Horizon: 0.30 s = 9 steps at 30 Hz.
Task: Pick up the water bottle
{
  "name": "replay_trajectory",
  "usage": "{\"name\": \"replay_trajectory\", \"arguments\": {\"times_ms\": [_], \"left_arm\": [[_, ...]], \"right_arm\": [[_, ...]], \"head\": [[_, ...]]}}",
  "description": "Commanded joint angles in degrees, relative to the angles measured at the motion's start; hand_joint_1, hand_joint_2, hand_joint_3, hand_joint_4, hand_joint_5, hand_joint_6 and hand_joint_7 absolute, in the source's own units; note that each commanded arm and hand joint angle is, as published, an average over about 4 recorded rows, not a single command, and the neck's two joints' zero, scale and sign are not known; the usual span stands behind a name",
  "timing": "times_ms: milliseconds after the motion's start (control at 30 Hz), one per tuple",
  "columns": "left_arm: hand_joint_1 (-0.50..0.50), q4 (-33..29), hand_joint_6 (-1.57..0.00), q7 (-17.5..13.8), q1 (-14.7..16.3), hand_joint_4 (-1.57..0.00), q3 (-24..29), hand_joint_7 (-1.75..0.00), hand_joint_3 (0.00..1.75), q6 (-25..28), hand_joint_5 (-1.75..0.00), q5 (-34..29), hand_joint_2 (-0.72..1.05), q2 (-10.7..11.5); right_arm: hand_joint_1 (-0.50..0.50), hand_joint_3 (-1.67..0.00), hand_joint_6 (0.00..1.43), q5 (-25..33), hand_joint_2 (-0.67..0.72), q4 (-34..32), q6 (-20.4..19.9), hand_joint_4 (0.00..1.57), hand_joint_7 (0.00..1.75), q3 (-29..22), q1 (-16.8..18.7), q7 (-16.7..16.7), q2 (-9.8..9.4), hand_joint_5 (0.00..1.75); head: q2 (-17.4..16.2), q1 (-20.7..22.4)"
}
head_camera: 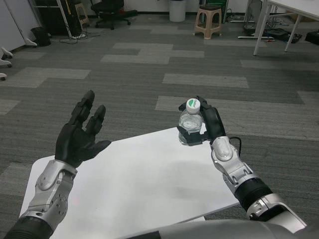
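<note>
Gripping the water bottle (pixel 190 122) at the white desk's (pixel 139 179) far edge, the right robot hand (pixel 207 124) is wrapping its fingers around it. The left robot hand (pixel 82 134) is hovering open, holding nothing. A firm, upright lift is looking wise.

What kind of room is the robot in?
Probably an office or lab: grey carpet tiles, a black office chair, a plastic stool and white desks stand beyond its table.

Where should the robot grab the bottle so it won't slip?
Best around the middle of the bottle, coming from its right side. It stands upright near the table's far edge, round and slim below the cap, so fingers can wrap it. The right hand is already there; the left hand waits open.
</note>
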Motion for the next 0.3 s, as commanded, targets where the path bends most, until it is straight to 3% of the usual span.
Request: {"name": "replay_trajectory", "arguments": {"times_ms": [33, 300], "left_arm": [[-0.28, 0.02, 0.00, 0.05, -0.08, 0.00, 0.20, 0.00, 0.09, 0.21, 0.00, 0.00, 0.60, 0.53], [-0.28, 0.02, 0.00, 0.05, -0.12, 0.00, 0.20, 0.00, 0.09, 0.24, 0.00, 0.00, 0.60, 0.53]], "right_arm": [[-0.46, -1.47, 1.23, 0.36, -0.54, -1.54, -1.00, 1.31, 1.47, -0.02, -0.47, -0.14, -0.23, 1.55], [-0.46, -1.51, 1.23, 0.36, -0.54, -1.63, -1.00, 1.31, 1.47, -0.11, -0.47, -0.14, -0.21, 1.55]], "head": [[0.00, 0.00], [-0.14, 0.05]]}}
